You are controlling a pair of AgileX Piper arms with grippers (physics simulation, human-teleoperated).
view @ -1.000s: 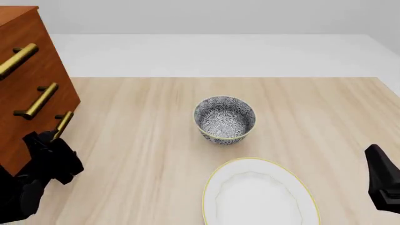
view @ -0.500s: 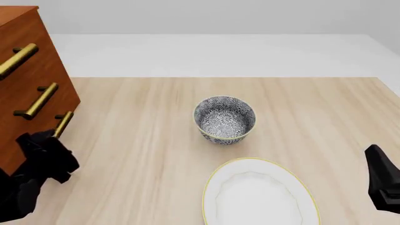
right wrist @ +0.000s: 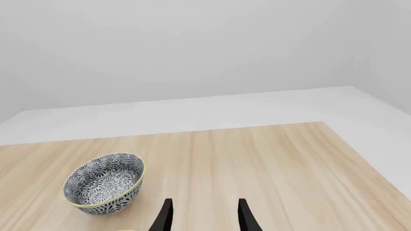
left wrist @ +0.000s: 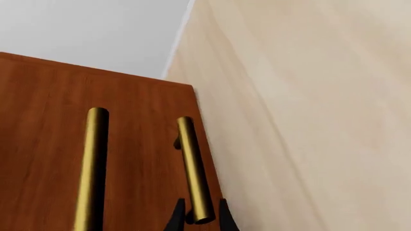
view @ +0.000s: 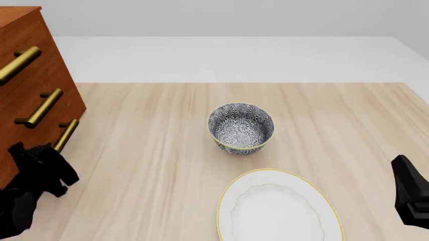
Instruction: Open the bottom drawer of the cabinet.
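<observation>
Since the left gripper (left wrist: 198, 217) has only just moved left to the cabinet with fingers on either side of the handle (view: 66, 134) of the bottom drawer (view: 27, 153), low on the cabinet (view: 30, 75) at far left, opening looks yet to begin; right gripper (right wrist: 203, 214) idles, fingers apart.

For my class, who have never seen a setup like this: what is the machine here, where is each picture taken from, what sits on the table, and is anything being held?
These are simulator renders of two black robot arms at a pale wooden table. One picture looks down from above and behind; the other two come from cameras behind each hand. On the table stand a large reddish-brown wooden cabinet with brass bar handles, a blue-and-white patterned bowl and a white gold-rimmed plate. The left hand has its fingers on either side of the bottom drawer's brass handle; whether it grips is unclear. The right hand is open and holds nothing.
</observation>
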